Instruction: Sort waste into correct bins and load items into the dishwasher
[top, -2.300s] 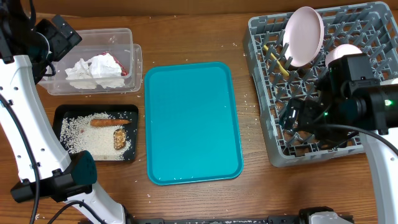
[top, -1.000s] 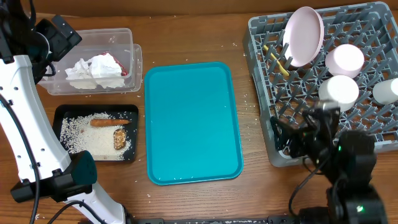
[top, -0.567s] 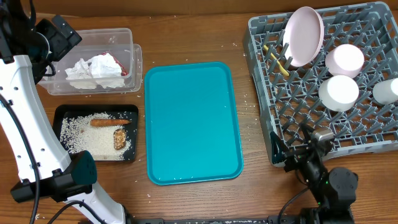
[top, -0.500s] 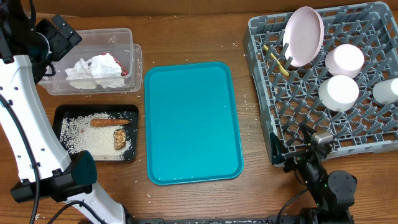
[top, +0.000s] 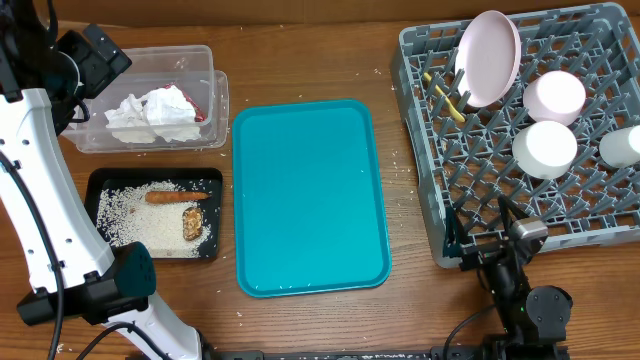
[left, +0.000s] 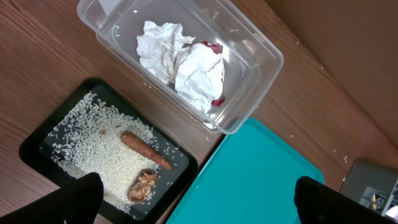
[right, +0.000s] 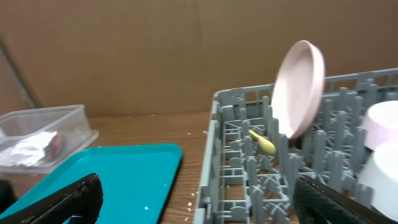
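The clear tub (top: 190, 58) holds the crumpled napkin (top: 155, 112) and the red wrapper (left: 212, 48). The black tray (top: 100, 180) holds rice crumbs (top: 130, 215), the carrot stick (top: 172, 197) and the brown chunk (top: 192, 224). The grey rack (top: 430, 170) holds the pink plate (top: 488, 55) on edge, the yellow spoon (top: 448, 100), two bowls (top: 555, 95) (top: 545, 147) and the cup (top: 622, 145). My left gripper (left: 199, 199) is open and empty, high above the tub. My right gripper (right: 205, 199) is open and empty, low by the rack's front left corner.
The large teal tray (top: 305, 195) lies bare in the middle between the bins and the rack. Loose rice crumbs dot the wood by the rack's left side. The left arm's white links run down the table's left edge.
My right arm has sunk a little and tipped its gripper level by the rack's front left corner, empty. A second bowl still sits in the rack. The left arm has not moved.
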